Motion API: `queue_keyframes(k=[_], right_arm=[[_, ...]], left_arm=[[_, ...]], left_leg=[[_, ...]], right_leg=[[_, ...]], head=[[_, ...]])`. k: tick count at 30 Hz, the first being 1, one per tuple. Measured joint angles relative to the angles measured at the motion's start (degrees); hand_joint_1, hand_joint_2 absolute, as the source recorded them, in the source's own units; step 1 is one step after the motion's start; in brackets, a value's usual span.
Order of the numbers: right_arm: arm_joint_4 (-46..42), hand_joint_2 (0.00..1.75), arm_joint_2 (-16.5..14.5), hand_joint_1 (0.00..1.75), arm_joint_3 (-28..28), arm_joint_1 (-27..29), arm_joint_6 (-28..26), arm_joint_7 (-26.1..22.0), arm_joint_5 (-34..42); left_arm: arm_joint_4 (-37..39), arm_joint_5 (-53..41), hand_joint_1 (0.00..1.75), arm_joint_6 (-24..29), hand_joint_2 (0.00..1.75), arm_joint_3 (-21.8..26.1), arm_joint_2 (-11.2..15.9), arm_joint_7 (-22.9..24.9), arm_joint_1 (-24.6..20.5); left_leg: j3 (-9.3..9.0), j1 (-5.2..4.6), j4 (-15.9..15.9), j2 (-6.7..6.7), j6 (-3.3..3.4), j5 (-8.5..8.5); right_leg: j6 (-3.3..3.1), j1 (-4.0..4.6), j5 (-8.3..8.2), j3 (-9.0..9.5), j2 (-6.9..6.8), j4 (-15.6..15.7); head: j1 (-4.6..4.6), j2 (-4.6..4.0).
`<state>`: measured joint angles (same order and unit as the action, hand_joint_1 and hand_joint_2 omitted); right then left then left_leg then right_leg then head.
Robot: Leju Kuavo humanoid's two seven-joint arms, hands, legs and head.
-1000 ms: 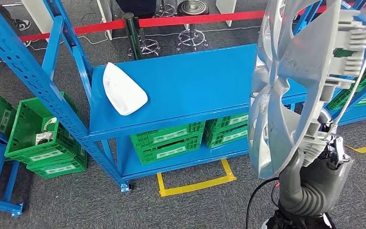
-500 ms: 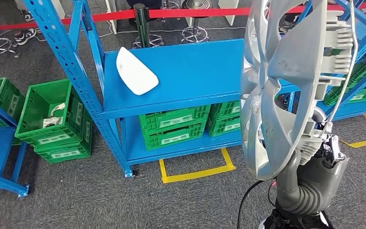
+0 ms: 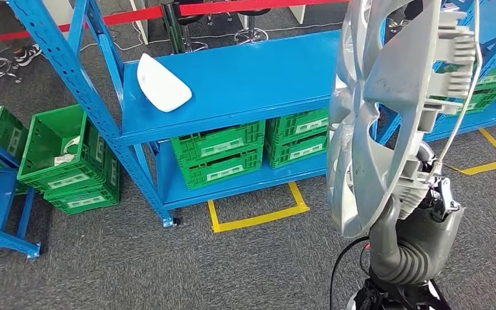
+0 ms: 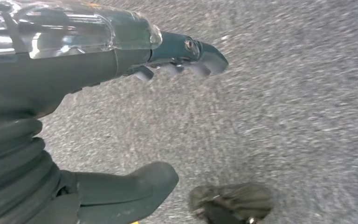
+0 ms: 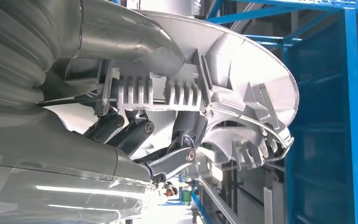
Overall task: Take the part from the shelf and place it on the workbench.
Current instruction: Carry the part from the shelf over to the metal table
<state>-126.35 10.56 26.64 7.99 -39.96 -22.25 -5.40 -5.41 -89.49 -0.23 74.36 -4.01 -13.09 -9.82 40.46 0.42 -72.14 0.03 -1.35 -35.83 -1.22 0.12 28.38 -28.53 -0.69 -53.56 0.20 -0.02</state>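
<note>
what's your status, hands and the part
Right hand grips the silver wheel cover, held upright. Left hand open over grey carpet. Blue shelf ahead, white part on it.

Right hand grips silver wheel cover by its lower rim, held upright on edge. White part lies on blue shelf; green crates sit underneath.
</note>
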Motion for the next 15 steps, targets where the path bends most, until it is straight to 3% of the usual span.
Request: queue_keyframes(k=[2,4,6,7,12,14,15], right_arm=[[0.0,1.75,0.0,1.75,0.0,0.02,-0.01,0.0,0.01],[0.0,1.75,0.0,1.75,0.0,0.04,-0.01,0.0,0.07],[0.0,1.75,0.0,1.75,0.0,0.04,-0.01,0.0,0.17],[0.0,1.75,0.0,1.75,0.0,0.04,-0.01,0.0,0.22],[0.0,1.75,0.0,1.75,0.0,0.04,-0.01,0.0,0.22],[-0.02,1.75,0.02,1.75,-0.09,0.28,-0.02,-0.07,0.59],[-0.02,1.75,0.14,1.75,-0.38,0.7,-0.03,-0.27,1.03]], left_arm=[[0.03,0.0,0.0,0.01,1.75,0.01,0.02,0.0,0.0],[0.02,-0.03,0.0,0.03,1.75,0.02,0.09,0.0,-0.05],[-0.01,-0.09,0.0,0.07,1.75,0.02,0.24,0.01,-0.15],[-0.03,-0.12,0.0,0.08,1.75,0.02,0.31,0.02,-0.18],[-0.03,-0.14,0.0,0.08,1.75,0.02,0.34,0.02,-0.2],[0.03,-0.25,0.0,0.25,1.75,0.0,0.16,0.09,-0.19],[0.05,-0.31,0.0,0.38,1.75,-0.01,-0.04,0.15,-0.17]], left_leg=[[-1.77,-0.09,-1.34,-0.04,0.31,1.81],[-7.25,-0.51,4.81,-0.16,1.4,4.5],[-12.12,-1.11,11.35,-0.29,2.59,4.59],[-13.22,-1.32,12.89,-0.33,2.91,4.19],[-13.64,-1.39,13.56,-0.27,3.01,3.97],[-14.11,-1.39,15.83,-0.28,3.25,4.21],[-13.3,-1.18,16.98,-0.27,3.44,5.25]], right_leg=[[-0.04,0.36,-0.97,-2.16,-0.05,-0.84],[0.02,0.59,-1.69,-3.91,-0.07,-1.77],[0.13,0.72,-2.08,-4.81,-0.13,-2.37],[0.16,0.72,-2.16,-4.98,-0.17,-2.5],[0.21,0.86,-2.19,-5.04,-0.16,-2.57],[0.81,0.75,-3.09,-5.56,-0.23,-2.55],[1.7,0.37,-0.29,-6.88,-0.08,-6.69]], head=[[-0.09,0.0],[-0.12,0.0],[-0.05,0.0],[-0.01,0.0],[0.03,0.0],[-0.09,0.0],[-0.08,0.0]])
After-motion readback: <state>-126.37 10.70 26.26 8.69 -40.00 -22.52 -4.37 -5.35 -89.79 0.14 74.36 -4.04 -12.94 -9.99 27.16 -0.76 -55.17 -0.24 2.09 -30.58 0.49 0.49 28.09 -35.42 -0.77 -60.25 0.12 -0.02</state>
